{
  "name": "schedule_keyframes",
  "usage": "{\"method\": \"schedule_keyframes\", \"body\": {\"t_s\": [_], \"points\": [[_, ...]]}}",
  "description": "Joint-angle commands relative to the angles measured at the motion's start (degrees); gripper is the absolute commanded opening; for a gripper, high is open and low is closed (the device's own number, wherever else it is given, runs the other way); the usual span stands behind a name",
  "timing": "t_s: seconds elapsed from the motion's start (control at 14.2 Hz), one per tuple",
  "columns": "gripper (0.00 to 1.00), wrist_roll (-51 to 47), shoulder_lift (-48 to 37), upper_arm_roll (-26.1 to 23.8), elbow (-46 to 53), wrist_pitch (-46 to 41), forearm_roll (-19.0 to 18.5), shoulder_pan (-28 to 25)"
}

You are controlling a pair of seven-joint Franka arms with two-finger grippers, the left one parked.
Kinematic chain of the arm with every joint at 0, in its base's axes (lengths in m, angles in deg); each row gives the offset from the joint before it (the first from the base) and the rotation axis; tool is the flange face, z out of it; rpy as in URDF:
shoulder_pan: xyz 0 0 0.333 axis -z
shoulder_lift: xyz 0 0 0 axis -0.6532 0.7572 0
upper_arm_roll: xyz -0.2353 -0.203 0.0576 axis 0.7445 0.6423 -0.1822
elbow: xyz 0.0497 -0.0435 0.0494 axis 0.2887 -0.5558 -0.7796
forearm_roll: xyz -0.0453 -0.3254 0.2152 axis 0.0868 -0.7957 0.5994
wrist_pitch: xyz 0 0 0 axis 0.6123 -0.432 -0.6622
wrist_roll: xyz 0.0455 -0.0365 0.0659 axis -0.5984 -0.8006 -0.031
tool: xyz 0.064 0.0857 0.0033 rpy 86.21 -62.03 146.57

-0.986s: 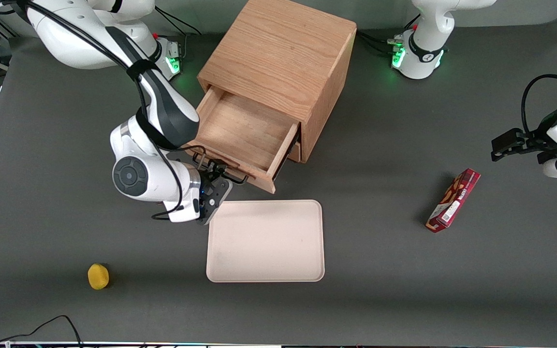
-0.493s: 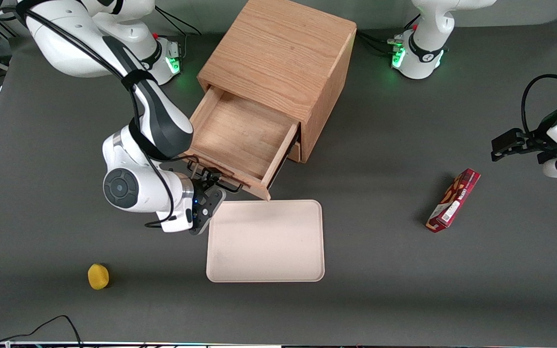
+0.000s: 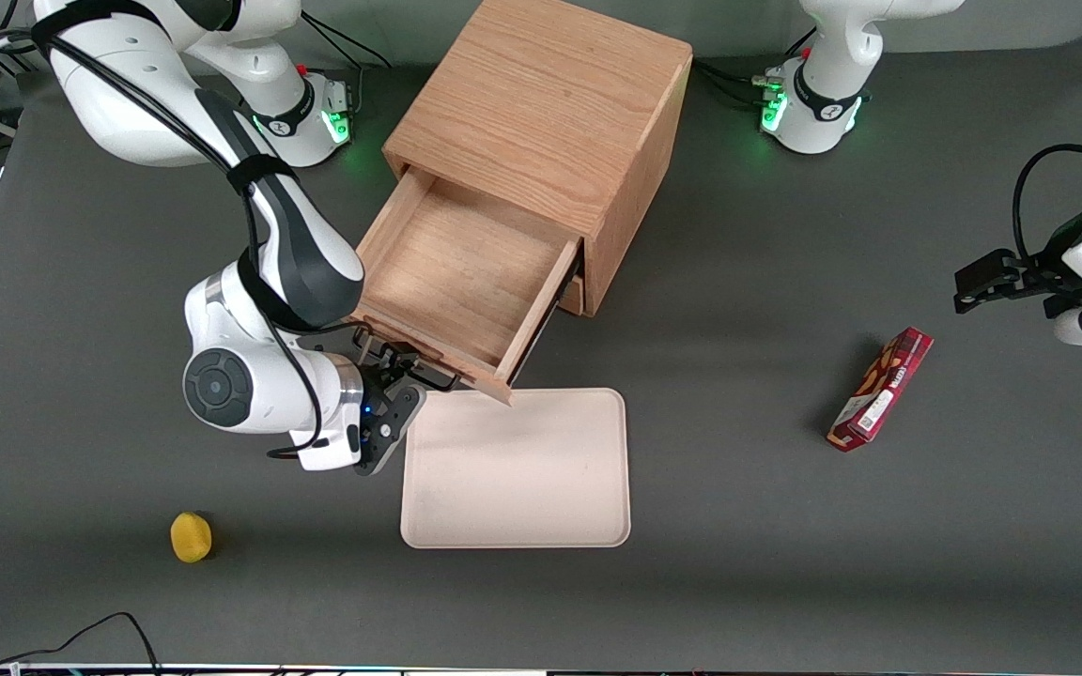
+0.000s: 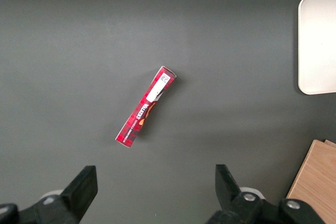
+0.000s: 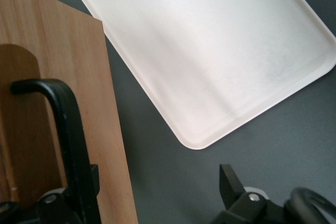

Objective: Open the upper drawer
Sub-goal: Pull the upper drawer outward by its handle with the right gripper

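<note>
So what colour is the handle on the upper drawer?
Black; the handle shows best in the right wrist view.

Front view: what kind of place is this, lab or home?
Likely a robotics lab bench. Franka arms are bolted to a dark matte table, and props lie staged on it: a wooden cabinet, a beige tray, a red snack box. The gripper is at the upper drawer handle.

Upper drawer [image 3: 461,272]: light oak with visible grain, satin finish; handle [image 5: 71,145] of smooth black metal, faint sheen. Cabinet [image 3: 541,103]: matching oak. Gripper [image 3: 397,376] at the handle: black matt plastic. Tray [image 3: 517,469]: smooth, pale matt plastic. Surface [image 3: 785,545]: dark grey, matt. Box [image 3: 881,389]: glossy printed red cardboard.
</note>
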Motion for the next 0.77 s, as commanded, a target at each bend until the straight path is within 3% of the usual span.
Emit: {"method": "schedule_keyframes", "body": {"t_s": [0.0,0.7], "points": [[1.0,2.87,1.8,1.49,0.98,-0.46,-2.85,-0.33],[1.0,5.95,3.82,3.95,3.35,-0.46,-2.68,-0.16]]}}
